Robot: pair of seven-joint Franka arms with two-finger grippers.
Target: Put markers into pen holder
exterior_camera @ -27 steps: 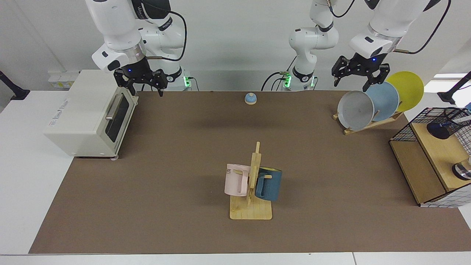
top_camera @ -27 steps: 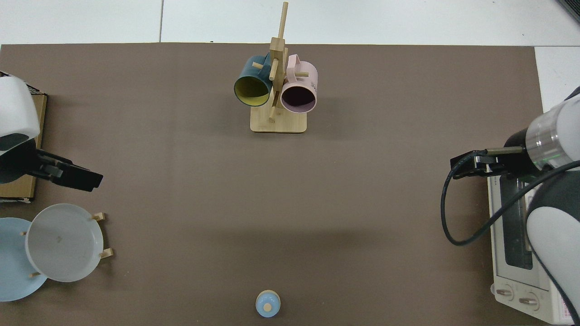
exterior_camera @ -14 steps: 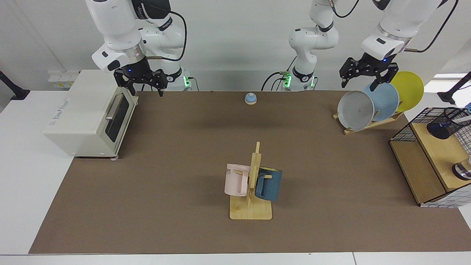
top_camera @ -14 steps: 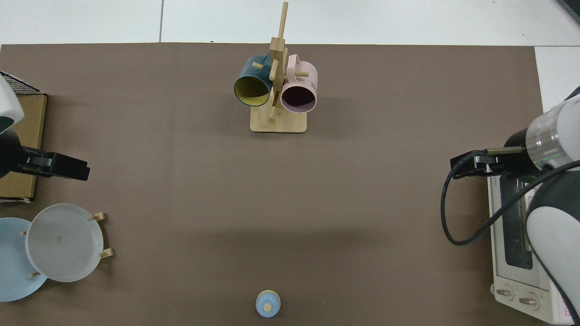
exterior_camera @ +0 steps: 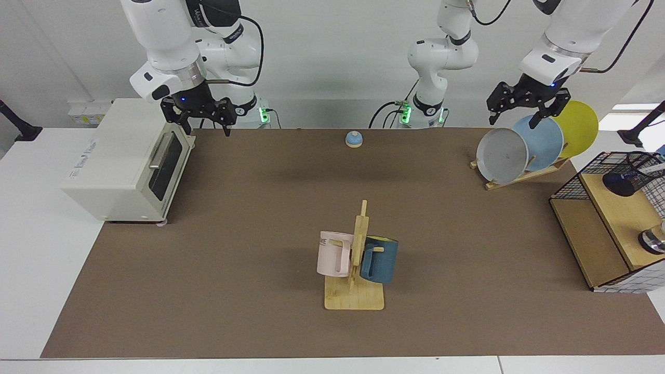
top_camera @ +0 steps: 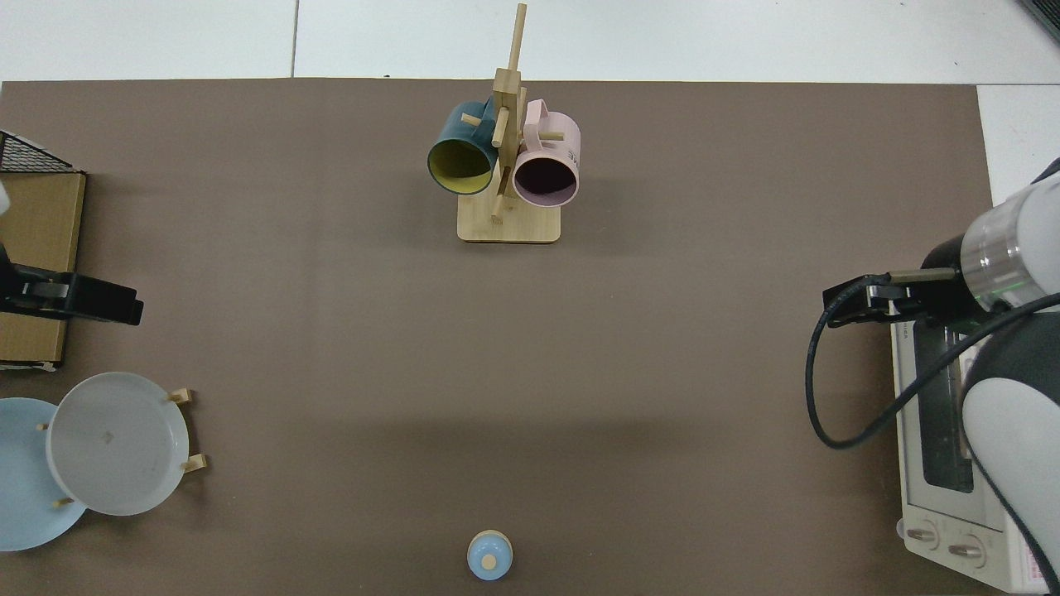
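The pen holder [exterior_camera: 631, 174], a small black mesh cup, stands on the top shelf of the wire rack at the far right of the facing view. A white marker [exterior_camera: 649, 168] barrel shows at its mouth; I cannot tell how deep it sits. Both are outside the top view. My left gripper [exterior_camera: 519, 118] hangs open and empty above the plates, well left of the holder; in the top view the left gripper [top_camera: 91, 300] pokes in at the left edge. My right gripper [exterior_camera: 206, 126] waits open over the toaster oven's front corner, also seen as the right gripper [top_camera: 861, 302] from above.
A white toaster oven [exterior_camera: 124, 161] sits at the facing view's left. A wooden mug tree [exterior_camera: 356, 291] with a pink and a blue mug stands mid-table. Three plates lean in a plate rack [exterior_camera: 524, 150]. A blue bell [exterior_camera: 354, 138] and the wire rack [exterior_camera: 597, 228] are nearby.
My left gripper has drifted rightward in the facing view, sliding toward the left edge of the top view. The right arm has not moved.
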